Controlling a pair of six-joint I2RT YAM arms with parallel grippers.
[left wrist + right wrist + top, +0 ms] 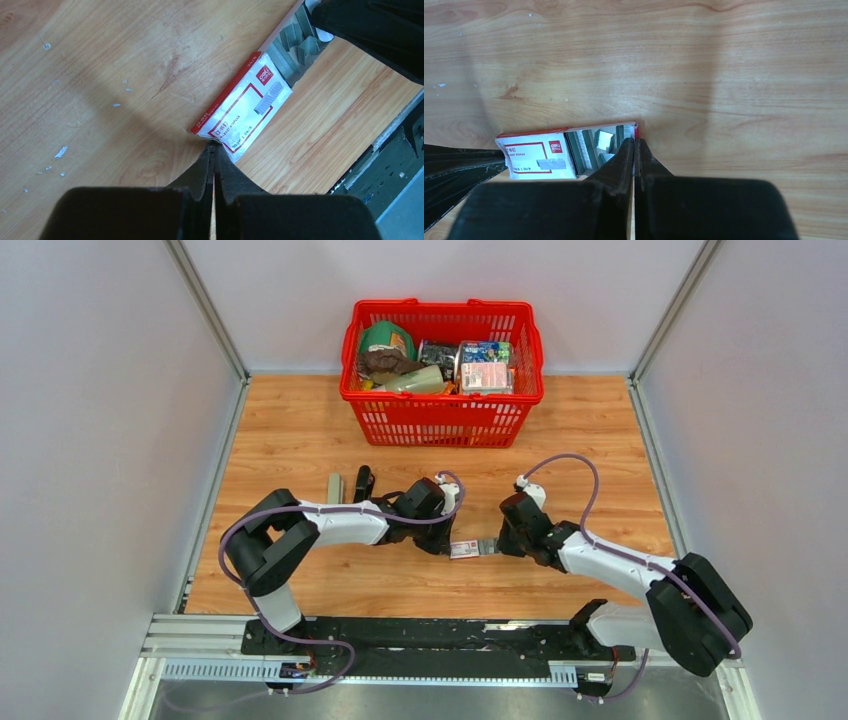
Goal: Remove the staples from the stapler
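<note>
The black stapler [362, 483] lies on the wooden table behind my left arm, with a slim grey-green strip [334, 487] beside it; neither gripper touches it. A white and red staple box [465, 549] lies between my grippers. My left gripper [213, 146] is shut on the end of the box's sleeve [245, 102]. My right gripper [634, 141] is shut on the red end wall of the inner tray [596, 142], which is slid partly out and shows several grey staple blocks [300, 37]. In the top view the left gripper [447, 543] and the right gripper [498, 544] face each other.
A red basket [441, 416] full of packaged goods stands at the back middle of the table. Grey walls close in both sides. The black base rail [440, 635] runs along the near edge.
</note>
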